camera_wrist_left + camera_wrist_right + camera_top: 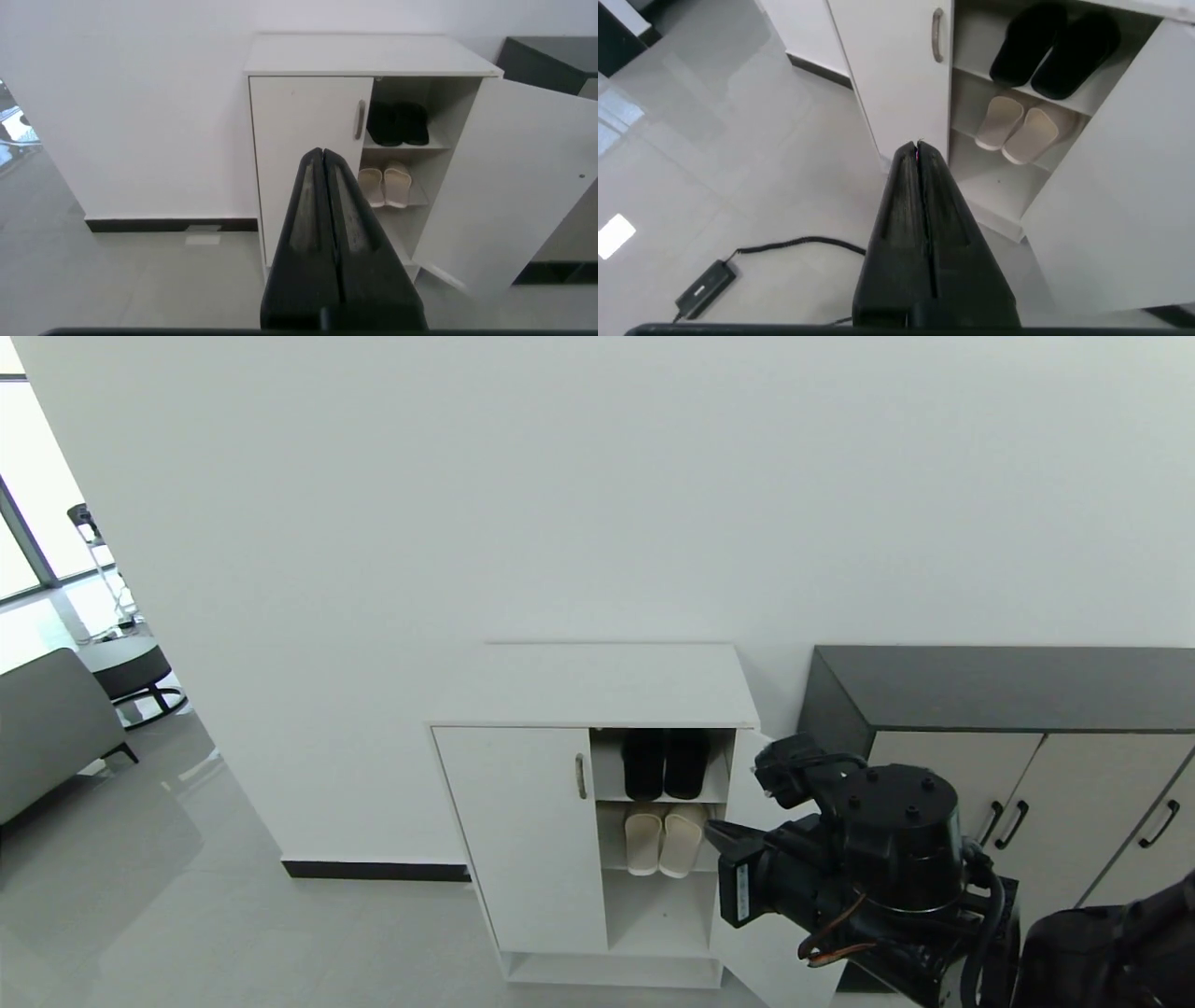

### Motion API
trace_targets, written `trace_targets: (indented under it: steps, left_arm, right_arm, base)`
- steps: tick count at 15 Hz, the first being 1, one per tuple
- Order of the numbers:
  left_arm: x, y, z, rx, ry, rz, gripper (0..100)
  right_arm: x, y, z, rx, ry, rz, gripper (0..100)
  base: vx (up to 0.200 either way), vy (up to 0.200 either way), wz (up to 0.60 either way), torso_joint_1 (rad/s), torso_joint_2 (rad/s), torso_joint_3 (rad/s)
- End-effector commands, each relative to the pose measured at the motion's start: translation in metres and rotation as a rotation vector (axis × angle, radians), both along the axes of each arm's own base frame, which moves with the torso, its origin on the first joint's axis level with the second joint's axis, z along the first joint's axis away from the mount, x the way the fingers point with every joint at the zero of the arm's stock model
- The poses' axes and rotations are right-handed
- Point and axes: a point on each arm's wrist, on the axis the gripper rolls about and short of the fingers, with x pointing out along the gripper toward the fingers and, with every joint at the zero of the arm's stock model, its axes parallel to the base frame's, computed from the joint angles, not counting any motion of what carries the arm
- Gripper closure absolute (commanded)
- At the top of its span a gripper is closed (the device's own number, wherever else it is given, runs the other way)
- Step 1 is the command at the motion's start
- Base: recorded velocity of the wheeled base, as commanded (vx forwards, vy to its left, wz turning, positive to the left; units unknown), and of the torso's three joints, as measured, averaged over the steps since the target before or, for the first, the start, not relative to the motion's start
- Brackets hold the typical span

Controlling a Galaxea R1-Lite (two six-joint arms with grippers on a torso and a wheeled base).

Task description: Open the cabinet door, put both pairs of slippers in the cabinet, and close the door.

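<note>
The white cabinet (607,686) stands against the wall with its right door (761,952) swung open and its left door (523,831) closed. A black pair of slippers (665,763) sits on the top shelf and a beige pair (665,840) on the shelf below. My right gripper (714,831) is shut and empty, just in front of the open door's edge. In the right wrist view the right gripper (918,147) points toward the beige slippers (1018,126). Farther back, my left gripper (323,154) is shut and empty, facing the closed door (304,112) of the cabinet (374,56).
A dark-topped sideboard (1008,686) stands right of the cabinet, close behind the open door. A black cable with an adapter (705,287) lies on the floor. A grey sofa (47,728) and a round table (126,663) are far left, with bare tiled floor between.
</note>
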Motion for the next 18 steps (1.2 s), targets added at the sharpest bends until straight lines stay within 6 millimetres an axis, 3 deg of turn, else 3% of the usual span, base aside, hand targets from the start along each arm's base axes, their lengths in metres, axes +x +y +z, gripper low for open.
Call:
trace_targets:
  steps: [1,5,15,18]
  left_arm:
    - [0.000,0.000,0.000,0.000,0.000,0.001,100]
    - [0.000,0.000,0.000,0.000,0.000,0.001,100]
    - [0.000,0.000,0.000,0.000,0.001,0.001,100]
    - [0.000,0.000,0.000,0.000,0.000,0.001,100]
  right_arm:
    - [-0.001,-0.001,-0.003,-0.015,0.000,0.003,100]
    - [-0.003,-0.004,-0.007,-0.012,-0.052,0.017,100]
    - [-0.009,-0.008,-0.016,-0.030,-0.085,0.088,100]
    - [-0.007,-0.007,-0.022,0.019,-0.148,0.092,100]
  base:
    - [0.000,0.000,0.00,0.178,-0.34,-0.168]
    - [0.000,0.000,0.00,0.108,-0.24,-0.111]
    - [0.000,0.000,0.00,-0.025,0.05,0.028]
    - [0.000,0.000,-0.40,-0.002,0.00,-0.003]
